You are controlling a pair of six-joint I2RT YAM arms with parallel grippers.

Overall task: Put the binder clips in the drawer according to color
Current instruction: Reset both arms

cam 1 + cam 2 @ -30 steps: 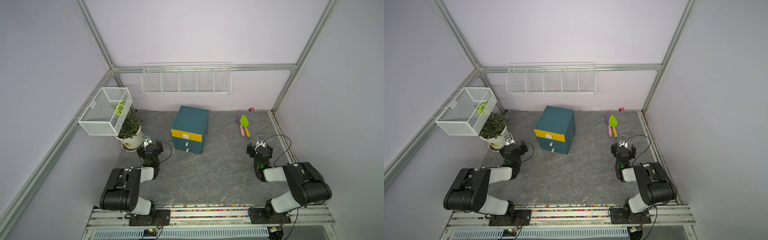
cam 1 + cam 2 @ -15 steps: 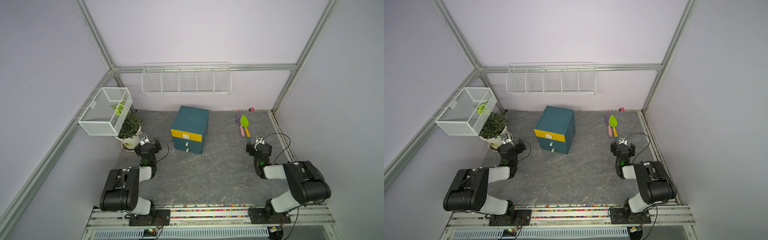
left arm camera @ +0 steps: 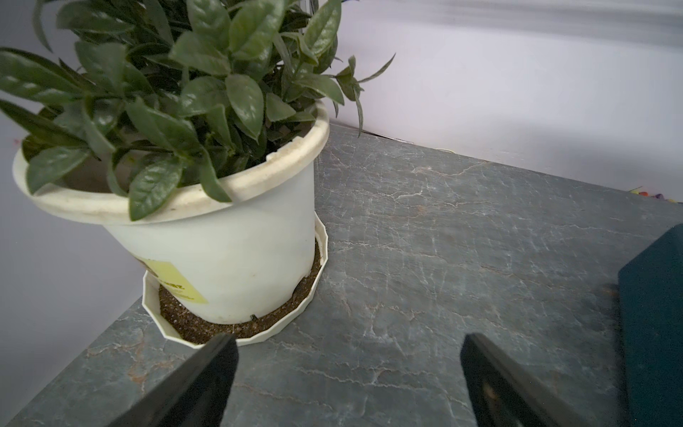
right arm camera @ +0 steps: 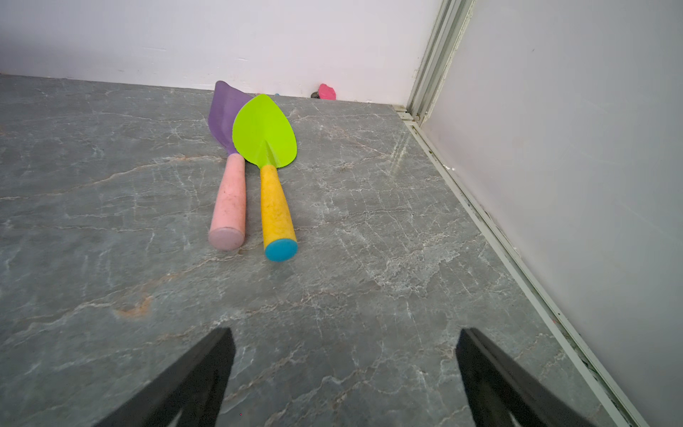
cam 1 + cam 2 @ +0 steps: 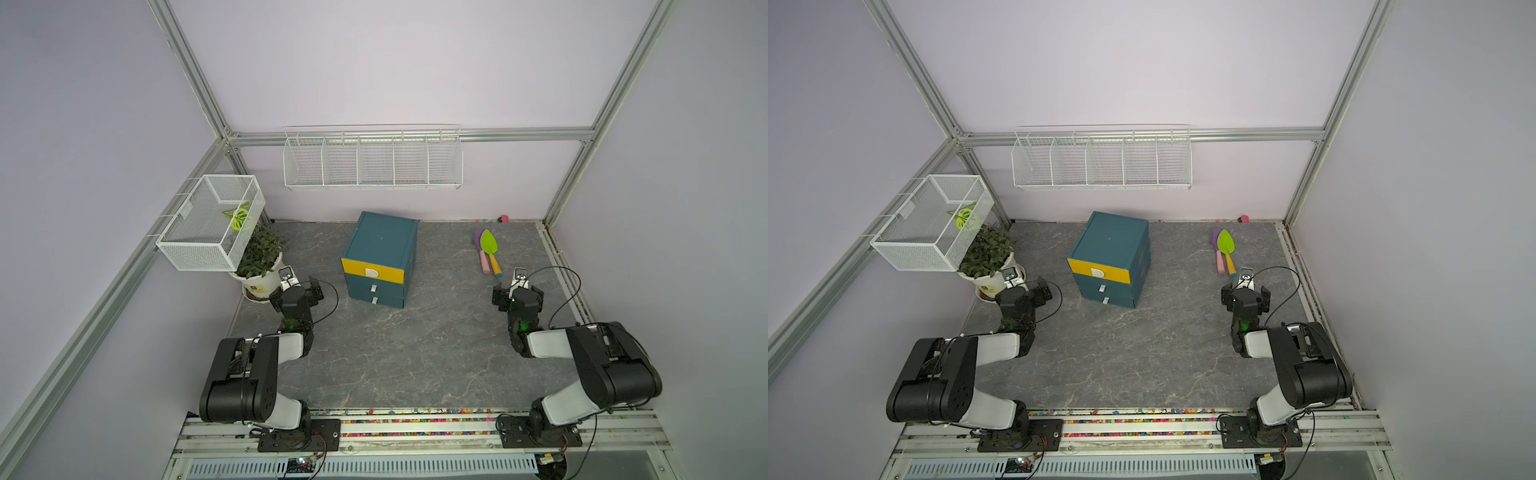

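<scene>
drawer: three fronts shut, on the surface between both pincers. left pincer: spread, empty, potted plant just ahead. right pincer: spread, empty, two toy shovels ahead. wire basket beyond the left pincer: one green leaf.

Side things on the grey marbled desk

A potted plant in a white pot stands on a saucer near the left wall, under a white wire basket that holds one green leaf. A wire shelf with five compartments hangs on the back wall. The purple shovel, pink-handled, and the green shovel, yellow-handled, lie side by side, blades overlapping.
</scene>
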